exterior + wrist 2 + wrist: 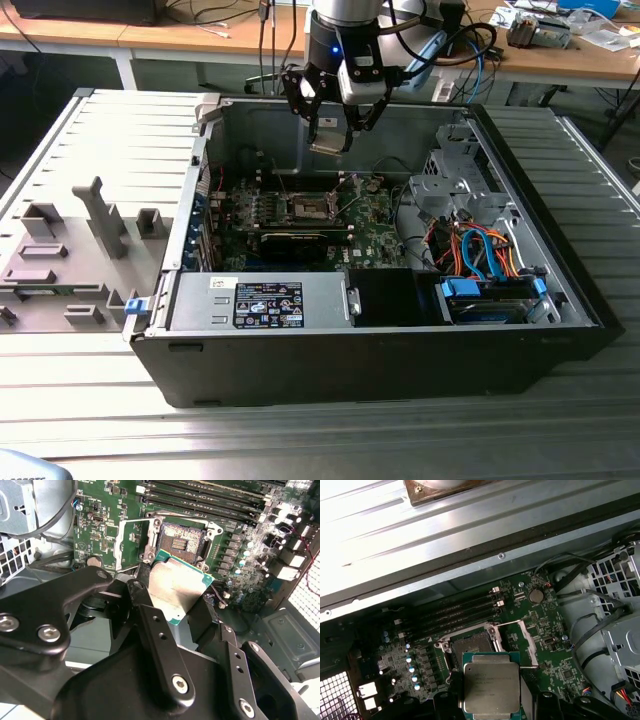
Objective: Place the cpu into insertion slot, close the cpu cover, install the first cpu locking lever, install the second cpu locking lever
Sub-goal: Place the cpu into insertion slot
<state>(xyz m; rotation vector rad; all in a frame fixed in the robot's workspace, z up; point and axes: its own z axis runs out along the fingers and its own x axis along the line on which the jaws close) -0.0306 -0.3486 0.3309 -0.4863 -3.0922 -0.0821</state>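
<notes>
The fingers (pixel 144 597) are clamped on the cpu (pixel 176 587), one black pad against each of two opposite edges, with its silvery top facing the cameras in both wrist views. In the exterior view the gripper (pixel 331 140) hangs inside the open computer case (pixel 300 375), above the green motherboard (pixel 372 235) and clear of it.

The cpu (pixel 490 685) is held in the air above the board, near the insertion slot (pixel 180 539) and not in it. The slot's dark centre lies bare and nothing covers it. The cpu cover (pixel 120 544) is flipped open, standing beside the slot on the side toward the coin battery, and green board shows through its window.

Rows of small capacitors (pixel 412 667) line another side of the slot. In the exterior view, a metal drive cage (pixel 450 175) and a bundle of orange and blue cables (pixel 480 250) sit to the exterior view's right of the board, and the power supply (pixel 260 300) lies along the near wall.
</notes>
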